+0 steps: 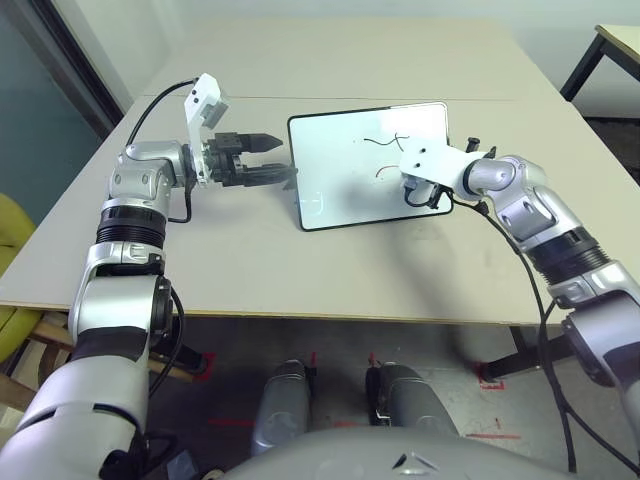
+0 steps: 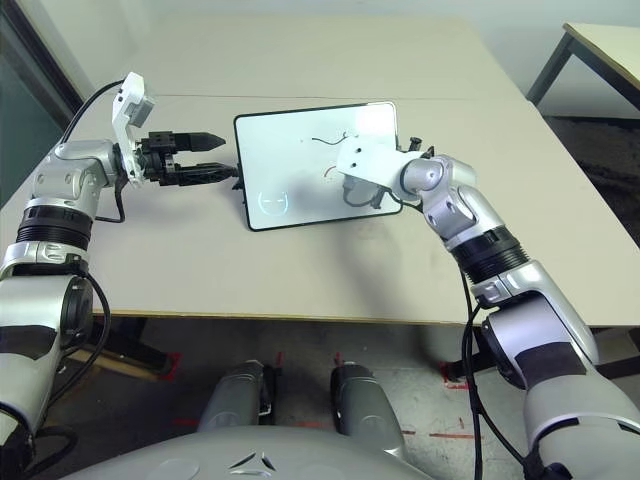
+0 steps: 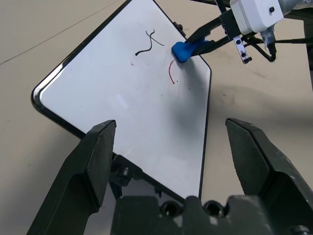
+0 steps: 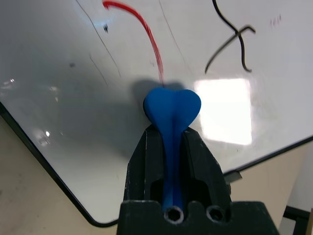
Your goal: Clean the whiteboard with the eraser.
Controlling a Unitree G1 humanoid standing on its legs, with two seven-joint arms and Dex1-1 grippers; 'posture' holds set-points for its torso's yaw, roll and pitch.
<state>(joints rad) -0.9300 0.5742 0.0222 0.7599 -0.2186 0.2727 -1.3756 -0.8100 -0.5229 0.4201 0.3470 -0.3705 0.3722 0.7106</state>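
Observation:
The whiteboard [image 1: 350, 190] lies at the middle of the table, bearing a black squiggle [image 3: 146, 44] and a red stroke [image 4: 146, 32]. My right gripper [image 4: 172, 139] is shut on the blue eraser [image 4: 172, 107]. The eraser's rounded end rests on the board just below the red stroke, near the board's right side. In the head views the white wrist mount [image 1: 425, 160] covers that gripper. My left gripper [image 3: 170, 126] is open at the board's left edge, its two black fingers [image 1: 262, 141] spread either side of that edge without closing on it.
The beige table [image 1: 330, 270] has a seam running across behind the board. Its front edge lies close to my body. A second table [image 1: 620, 45] stands at the back right, and something yellow [image 1: 12, 250] sits left of the table.

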